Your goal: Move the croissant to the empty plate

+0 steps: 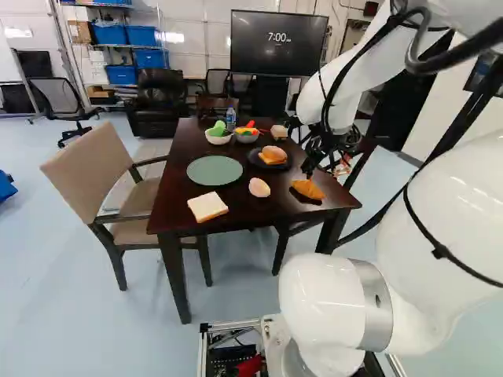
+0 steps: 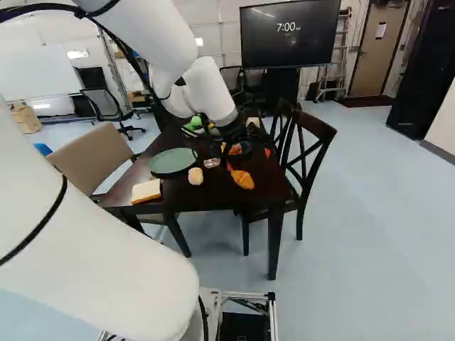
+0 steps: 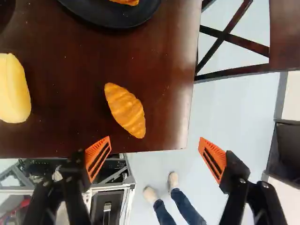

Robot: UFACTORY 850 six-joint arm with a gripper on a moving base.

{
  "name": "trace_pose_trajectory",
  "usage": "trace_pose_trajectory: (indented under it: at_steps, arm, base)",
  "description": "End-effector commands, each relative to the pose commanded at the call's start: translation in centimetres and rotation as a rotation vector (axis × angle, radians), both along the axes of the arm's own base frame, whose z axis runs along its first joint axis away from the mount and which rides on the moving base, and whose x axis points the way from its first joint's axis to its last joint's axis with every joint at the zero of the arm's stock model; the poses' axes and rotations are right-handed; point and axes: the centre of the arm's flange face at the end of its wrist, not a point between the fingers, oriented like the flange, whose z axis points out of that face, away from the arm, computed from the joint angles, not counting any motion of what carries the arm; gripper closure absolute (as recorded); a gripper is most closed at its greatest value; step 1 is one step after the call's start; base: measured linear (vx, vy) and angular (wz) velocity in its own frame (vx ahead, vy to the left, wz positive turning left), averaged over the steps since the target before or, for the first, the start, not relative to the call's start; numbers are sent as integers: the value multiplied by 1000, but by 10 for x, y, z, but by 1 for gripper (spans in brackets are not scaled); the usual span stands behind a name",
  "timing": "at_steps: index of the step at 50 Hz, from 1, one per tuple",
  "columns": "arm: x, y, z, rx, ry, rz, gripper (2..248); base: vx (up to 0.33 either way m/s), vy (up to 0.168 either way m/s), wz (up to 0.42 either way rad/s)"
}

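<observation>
The dark wooden table point(image 1: 259, 214) is the largest thing, standing ahead of the base. The white arm point(image 1: 464, 204) reaches over it. A beige padded chair point(image 1: 94, 169) stands at the table's side on the left of the left base view; a dark chair with a crossed back point(image 2: 316, 129) stands at the opposite side. Beyond the table is a large screen point(image 1: 279, 43). The gripper point(image 1: 324, 167) hangs near the table's right near corner, its two orange-padded fingers spread well apart. The green plate point(image 1: 214, 170) lies flat on the table, with a smaller dark plate point(image 1: 254, 162) to its right in the left base view, carrying a filled bun point(image 1: 273, 155). Past these sit a white bowl point(image 1: 218, 140) with a green item in it and a grey bowl point(image 1: 246, 138) holding red and yellow items, with a clear bottle point(image 1: 230, 119) behind. A slice of bread point(image 1: 207, 206) lies near the front edge. The croissant point(image 3: 125, 110) rests on the bare tabletop near that right corner, apart from both plates; in the wrist view it is ahead of the gripper point(image 3: 155, 154), nearer one finger, touched by neither. The smaller pale roll point(image 1: 259, 188) lies between the slice and the croissant.
</observation>
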Motion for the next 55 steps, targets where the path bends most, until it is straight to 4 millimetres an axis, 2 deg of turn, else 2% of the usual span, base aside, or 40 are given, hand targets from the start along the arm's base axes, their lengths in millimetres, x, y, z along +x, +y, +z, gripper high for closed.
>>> trace_pose_trajectory:
  at_steps: [43,55]
  arm:
    - [34,-2,0,-122,225,412,3]
    - [43,2,-1,-89,238,439,3]
  base:
    - [0,0,0]
    - [0,0,0]
